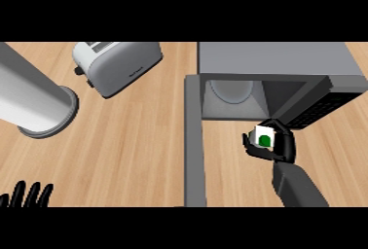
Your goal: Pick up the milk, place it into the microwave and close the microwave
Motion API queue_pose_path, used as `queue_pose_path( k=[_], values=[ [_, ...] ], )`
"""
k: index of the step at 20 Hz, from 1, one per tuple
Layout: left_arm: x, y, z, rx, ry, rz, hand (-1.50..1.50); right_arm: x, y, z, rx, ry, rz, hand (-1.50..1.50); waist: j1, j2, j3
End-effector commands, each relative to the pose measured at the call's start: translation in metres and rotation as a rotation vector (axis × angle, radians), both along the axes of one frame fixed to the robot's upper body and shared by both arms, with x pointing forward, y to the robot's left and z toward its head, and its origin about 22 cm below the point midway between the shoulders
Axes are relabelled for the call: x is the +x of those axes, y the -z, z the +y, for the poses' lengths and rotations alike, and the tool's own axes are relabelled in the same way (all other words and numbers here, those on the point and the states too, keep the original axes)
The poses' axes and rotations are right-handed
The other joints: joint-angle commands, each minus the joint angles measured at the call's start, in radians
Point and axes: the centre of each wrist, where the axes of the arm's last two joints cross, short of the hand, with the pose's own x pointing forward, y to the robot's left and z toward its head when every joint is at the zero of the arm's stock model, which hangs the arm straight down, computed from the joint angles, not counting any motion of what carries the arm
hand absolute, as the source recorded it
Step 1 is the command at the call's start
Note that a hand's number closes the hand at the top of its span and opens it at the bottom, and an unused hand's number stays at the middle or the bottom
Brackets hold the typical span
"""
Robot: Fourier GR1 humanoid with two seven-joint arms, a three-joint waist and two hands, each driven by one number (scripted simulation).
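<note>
The milk [264, 137] is a small white carton with a green mark, held off the counter by my right hand [280, 147], whose fingers and thumb curl round it. It hovers just in front of the open microwave [273, 61], near the right side of the cavity's mouth. Inside the cavity a pale round turntable [231, 91] shows. The microwave door [194, 141] stands swung open, edge-on, as a grey strip running down toward me at the left of the carton. My left hand [27, 195] rests open at the lower left edge, fingers up.
A silver toaster [116, 65] stands at the back, left of the microwave. A tall grey cylinder on a round base [36, 99] stands at the far left. Bare wooden counter [129, 155] lies between the cylinder and the open door.
</note>
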Motion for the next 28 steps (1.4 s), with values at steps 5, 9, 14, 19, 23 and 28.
queue_pose_path(
  k=[5,9,14,19,23,28],
  values=[
    [-0.012,-0.001,0.011,-0.002,-0.004,0.009,-1.5,-0.016,0.003,0.016,-0.042,-0.011,-0.103,1.5,-0.02,-0.008,-0.002],
    [-0.013,-0.01,0.004,-0.016,0.007,0.007,-1.5,-0.016,-0.02,0.002,-0.056,-0.025,-0.123,1.5,-0.033,-0.013,-0.003],
    [-0.015,-0.008,-0.002,-0.01,0.03,0.005,-1.5,-0.054,-0.031,0.017,-0.072,-0.005,-0.071,1.5,-0.035,-0.014,-0.004],
    [-0.014,-0.014,-0.004,-0.021,0.022,-0.009,-1.5,-0.083,-0.073,-0.006,-0.046,-0.081,-0.082,1.5,-0.033,-0.01,-0.003],
    [-0.017,-0.013,-0.009,-0.031,-0.017,0.006,-1.5,-0.089,-0.086,0.009,0.073,-0.144,-0.102,1.5,-0.021,-0.007,-0.002],
    [-0.017,-0.009,-0.005,-0.016,-0.02,0.002,-1.5,-0.094,-0.114,0.045,0.197,-0.189,-0.124,1.5,-0.017,-0.006,-0.002]
  ],
)
